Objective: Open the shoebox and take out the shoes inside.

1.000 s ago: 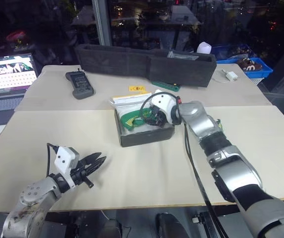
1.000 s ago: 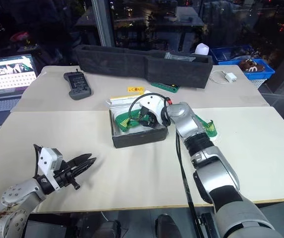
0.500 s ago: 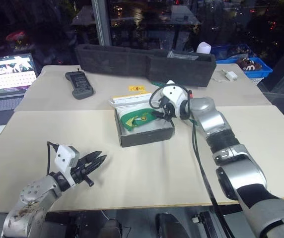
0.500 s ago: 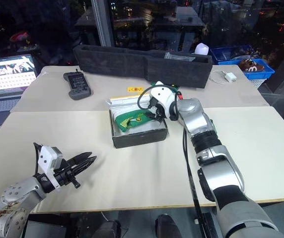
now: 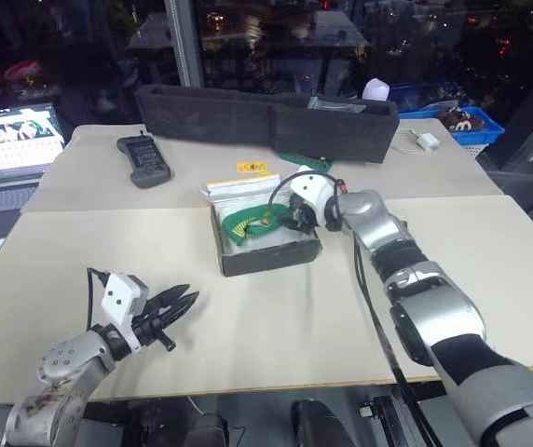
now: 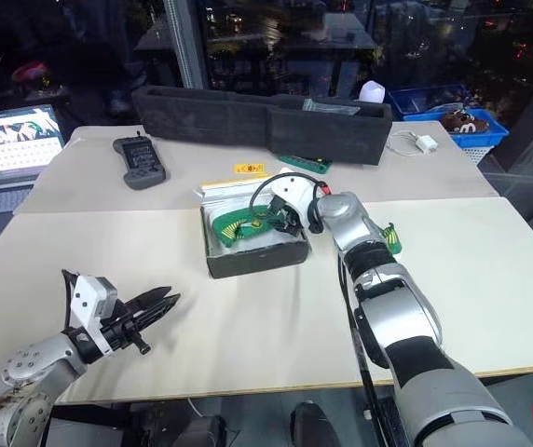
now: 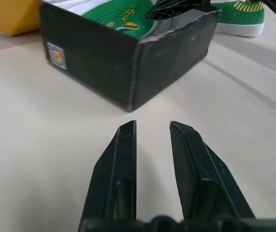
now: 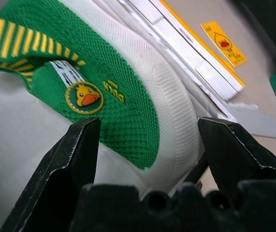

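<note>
The shoebox [image 6: 252,244] stands open near the middle of the table [image 6: 248,326], its yellow lid folded back on the far side. That step I judge complete. One green shoe [image 6: 392,239] already lies on the table just right of my right forearm, outside the box. The second shoe [image 5: 265,223] is inside the box, resting on the white interior. So one shoe is out and one remains to be lifted.

My right gripper [image 8: 147,140] reaches into the box with its fingers spread wide. In the right wrist view they straddle the shoe's whitish sole edge and green knit upper, one finger on each side. I cannot confirm contact; the fingers have not closed on the shoe, so nothing is held.

My left gripper [image 5: 175,304] hangs over the bare table near the front edge, well apart from the box, fingers pressed nearly together and empty.
</note>
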### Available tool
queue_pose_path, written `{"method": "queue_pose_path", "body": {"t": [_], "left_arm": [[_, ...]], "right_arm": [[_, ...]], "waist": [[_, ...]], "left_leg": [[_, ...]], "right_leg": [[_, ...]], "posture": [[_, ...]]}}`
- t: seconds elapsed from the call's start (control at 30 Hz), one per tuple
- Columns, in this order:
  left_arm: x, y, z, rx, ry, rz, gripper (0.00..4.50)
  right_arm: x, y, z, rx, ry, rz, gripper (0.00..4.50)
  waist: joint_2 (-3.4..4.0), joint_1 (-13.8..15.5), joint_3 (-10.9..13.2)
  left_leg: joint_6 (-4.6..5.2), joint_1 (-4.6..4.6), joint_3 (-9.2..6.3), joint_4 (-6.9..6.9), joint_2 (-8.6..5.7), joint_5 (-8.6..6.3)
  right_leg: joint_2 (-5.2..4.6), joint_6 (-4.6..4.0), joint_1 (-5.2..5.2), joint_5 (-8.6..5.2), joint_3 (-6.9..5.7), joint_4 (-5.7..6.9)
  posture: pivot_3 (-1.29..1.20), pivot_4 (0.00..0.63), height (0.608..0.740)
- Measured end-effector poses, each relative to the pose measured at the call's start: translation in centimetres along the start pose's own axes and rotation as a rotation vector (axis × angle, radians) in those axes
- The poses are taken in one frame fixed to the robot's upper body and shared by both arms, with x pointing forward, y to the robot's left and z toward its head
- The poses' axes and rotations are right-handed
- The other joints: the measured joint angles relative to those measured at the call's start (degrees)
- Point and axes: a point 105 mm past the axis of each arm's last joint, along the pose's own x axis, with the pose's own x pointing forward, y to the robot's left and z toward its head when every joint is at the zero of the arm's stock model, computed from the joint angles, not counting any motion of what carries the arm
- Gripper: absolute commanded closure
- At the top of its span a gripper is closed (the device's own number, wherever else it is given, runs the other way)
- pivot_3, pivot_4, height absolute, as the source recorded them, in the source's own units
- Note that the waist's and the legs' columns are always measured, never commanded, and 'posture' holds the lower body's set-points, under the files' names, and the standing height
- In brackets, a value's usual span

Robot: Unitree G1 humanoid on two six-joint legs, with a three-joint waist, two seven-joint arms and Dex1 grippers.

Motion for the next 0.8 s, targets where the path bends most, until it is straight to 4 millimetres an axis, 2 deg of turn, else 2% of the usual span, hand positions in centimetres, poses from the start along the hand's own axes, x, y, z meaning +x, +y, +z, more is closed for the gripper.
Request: {"method": "queue_pose_path", "body": {"t": [0.1,0.23,0.37,0.47,0.6,0.8], "left_arm": [[0.0,0.0,0.0,0.000,0.000,0.002,3.36],[0.0,0.0,-0.1,-0.002,0.002,0.005,3.36],[0.0,0.1,-0.1,-0.002,0.002,0.007,3.36],[0.0,0.1,-0.1,-0.002,0.002,0.008,3.36],[0.0,0.1,0.0,-0.002,0.002,0.008,3.36],[0.0,0.1,-0.1,-0.002,0.002,0.008,3.36]], "right_arm": [[0.3,0.4,0.3,-0.025,0.001,0.013,0.76],[0.6,0.7,0.5,-0.046,0.006,0.005,1.83],[0.8,0.5,0.6,-0.053,0.008,-0.022,3.24],[0.9,0.6,0.8,-0.057,0.002,-0.030,3.95],[1.1,0.6,1.0,-0.069,0.002,-0.042,4.24],[1.1,1.1,1.6,-0.064,-0.030,-0.040,4.27]], "waist": [[0.00,-0.4,0.0],[0.00,-0.5,0.0],[0.00,-0.8,0.0],[0.00,-1.1,0.0],[0.00,-1.4,0.0],[0.01,-1.7,0.0]], "left_leg": [[0.00,0.00,0.00,0.00,0.00,0.00],[0.00,0.04,-0.01,0.00,0.01,0.00],[0.00,0.10,0.00,0.00,0.02,0.00],[0.00,0.12,0.00,-0.01,0.04,0.00],[0.00,0.09,0.00,-0.02,0.04,0.00],[0.00,0.06,-0.01,-0.02,0.04,0.00]], "right_leg": [[0.00,0.00,0.00,0.00,0.01,0.00],[0.02,-0.02,0.00,-0.01,0.01,0.04],[0.04,-0.04,0.03,-0.03,0.04,0.07],[0.06,-0.05,0.04,-0.03,0.04,0.08],[0.06,-0.06,0.02,-0.04,0.04,0.08],[0.06,-0.06,-0.02,-0.04,0.04,0.09]], "posture": [[0.00,0.150,0.715],[0.00,0.150,0.715],[0.00,0.150,0.715],[0.00,0.150,0.715],[0.00,0.150,0.715],[0.00,0.150,0.715]]}}
